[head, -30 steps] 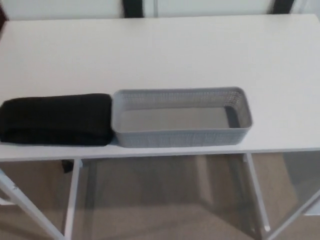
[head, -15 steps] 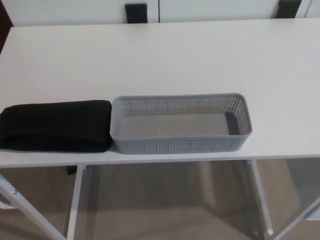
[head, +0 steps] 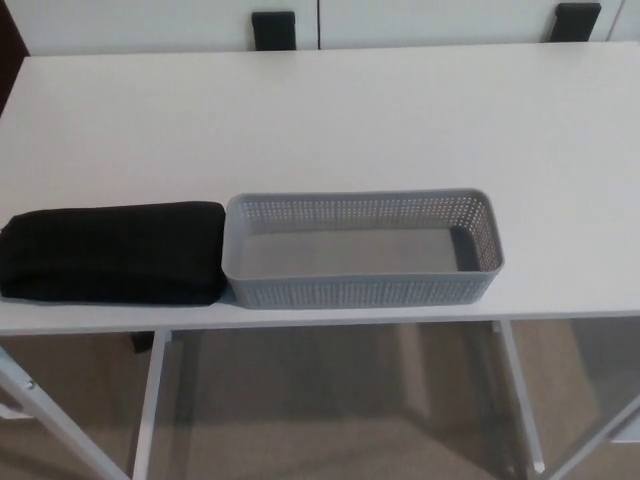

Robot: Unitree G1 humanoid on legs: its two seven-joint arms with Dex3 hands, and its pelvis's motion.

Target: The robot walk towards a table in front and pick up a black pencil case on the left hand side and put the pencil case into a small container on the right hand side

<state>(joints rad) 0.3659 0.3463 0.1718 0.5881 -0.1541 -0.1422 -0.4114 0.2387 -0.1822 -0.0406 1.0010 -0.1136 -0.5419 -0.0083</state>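
Neither hand shows; we should grip the black pencil case (head: 112, 252), seemingly touching the empty container (head: 360, 290), across its middle.

A white table (head: 330, 110) on white legs stands over beige floor (head: 330, 410).

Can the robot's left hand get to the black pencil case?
Probably yes, though the left hand isn't in view yet. The black pencil case lies flat near the front edge of the table, on the robot's left, with nothing on top. Only the grey container sits close against its right end.
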